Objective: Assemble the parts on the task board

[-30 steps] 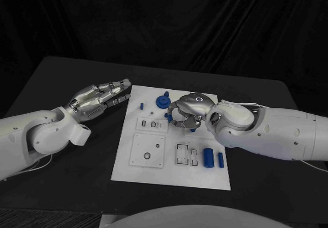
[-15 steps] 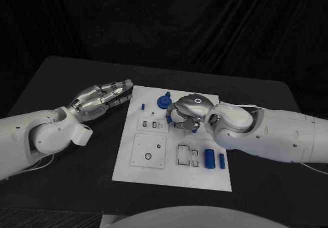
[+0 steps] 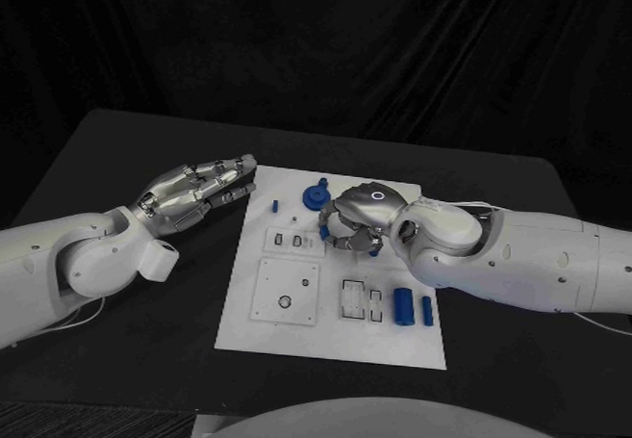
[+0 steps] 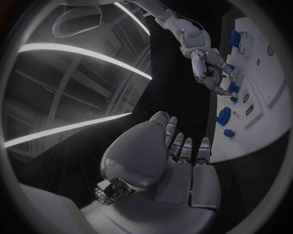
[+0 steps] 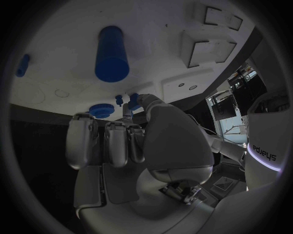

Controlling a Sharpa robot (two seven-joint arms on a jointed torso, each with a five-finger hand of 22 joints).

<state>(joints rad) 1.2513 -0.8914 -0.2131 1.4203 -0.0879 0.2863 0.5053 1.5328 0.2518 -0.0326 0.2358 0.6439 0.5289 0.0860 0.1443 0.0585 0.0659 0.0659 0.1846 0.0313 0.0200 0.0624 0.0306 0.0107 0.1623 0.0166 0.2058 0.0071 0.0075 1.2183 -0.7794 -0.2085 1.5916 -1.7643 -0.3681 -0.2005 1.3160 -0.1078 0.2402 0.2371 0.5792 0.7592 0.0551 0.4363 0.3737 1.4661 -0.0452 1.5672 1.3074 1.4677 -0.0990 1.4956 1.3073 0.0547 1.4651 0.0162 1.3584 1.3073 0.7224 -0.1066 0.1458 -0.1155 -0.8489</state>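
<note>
White board (image 3: 257, 328) flat mid-table, dotted with small blue parts: gear (image 3: 314, 194) near far edge, two cylinders (image 3: 401, 306) lying at near right. Right hand (image 3: 357, 220) curled over board centre, pinching small blue piece (image 5: 134, 101). Left hand (image 3: 192, 191) beside board, fingers spread, holding nothing.

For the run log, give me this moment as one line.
left hand: open, beside the board | right hand: curled over board, pinching a small blue part | blue cylinder: lying on board
</note>
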